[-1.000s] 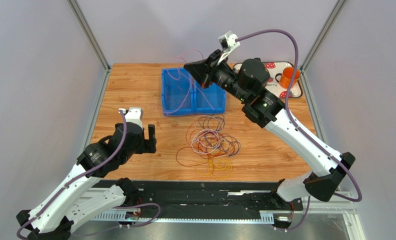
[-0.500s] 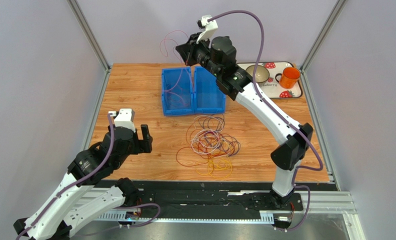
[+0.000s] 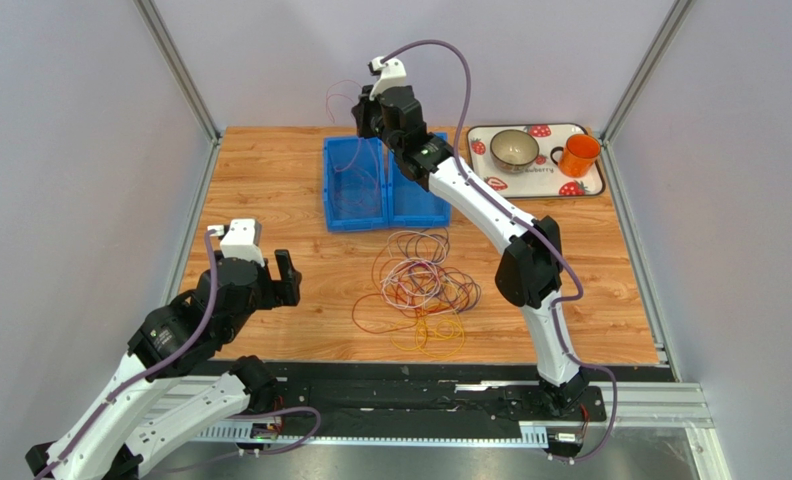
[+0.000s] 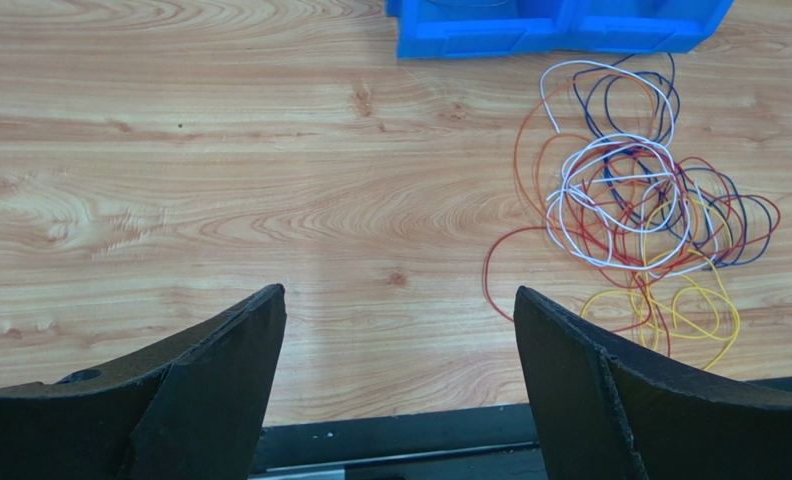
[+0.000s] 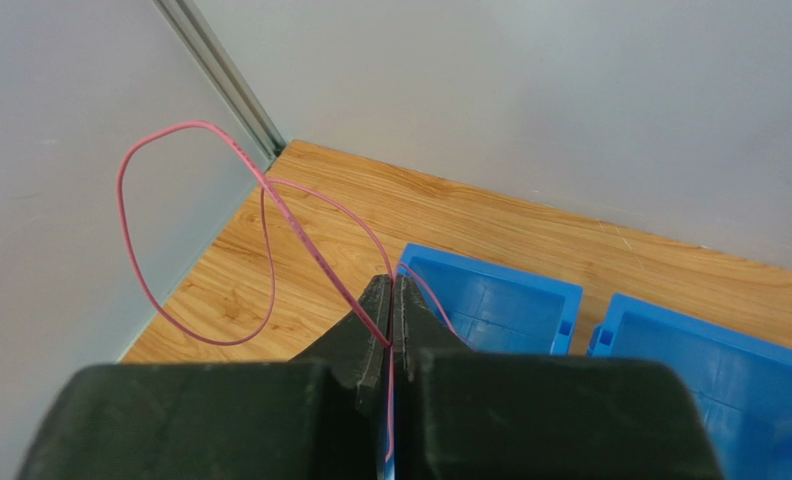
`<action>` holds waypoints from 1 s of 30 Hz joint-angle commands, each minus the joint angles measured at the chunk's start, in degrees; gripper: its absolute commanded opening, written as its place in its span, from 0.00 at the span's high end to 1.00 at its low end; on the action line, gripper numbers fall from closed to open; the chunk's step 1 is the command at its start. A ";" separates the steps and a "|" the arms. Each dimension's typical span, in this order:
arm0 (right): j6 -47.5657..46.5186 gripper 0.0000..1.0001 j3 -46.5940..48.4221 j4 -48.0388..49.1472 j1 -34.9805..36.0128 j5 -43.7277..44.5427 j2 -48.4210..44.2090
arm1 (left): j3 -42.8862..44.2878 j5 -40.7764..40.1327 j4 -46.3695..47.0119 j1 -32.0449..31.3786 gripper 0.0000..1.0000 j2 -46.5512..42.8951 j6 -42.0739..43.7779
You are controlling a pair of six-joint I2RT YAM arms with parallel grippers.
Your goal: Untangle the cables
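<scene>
Right wrist view: the right gripper (image 5: 391,290) is pinched on one pink cable (image 5: 185,125), light, limp and springy by its look, probably best held near an end; the left gripper (image 4: 400,330) gapes empty.

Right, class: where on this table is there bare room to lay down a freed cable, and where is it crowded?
Bare tabletop lies left of the cable pile, up to the blue bins, and right of it, below the tray. The pile, bins and tray are crowded.
</scene>
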 commanded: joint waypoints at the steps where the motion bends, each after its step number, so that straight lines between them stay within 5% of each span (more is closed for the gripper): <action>1: 1.00 1.00 3.14 4.21 -0.33 4.71 1.85 | -0.13 -0.65 1.35 0.31 0.08 -0.48 0.46; 16: 7.95 0.96 2.79 2.63 -0.50 10.07 8.36 | -0.31 0.05 1.88 0.31 0.09 -0.13 0.72; 19: 8.39 0.87 2.35 1.49 -0.42 9.20 8.28 | -0.31 0.14 1.88 0.31 0.09 -0.04 0.72; 23: 10.76 0.49 1.04 -1.84 -0.50 9.28 7.31 | -0.31 0.14 1.88 0.40 0.09 0.05 0.72; 27: 12.95 0.35 -1.25 -2.82 -0.50 6.48 5.73 | -0.40 0.14 1.88 0.40 0.10 0.05 0.72; 30: 13.92 0.33 -1.95 -4.05 -0.42 4.29 4.68 | -0.40 0.14 1.88 0.40 0.10 0.22 0.72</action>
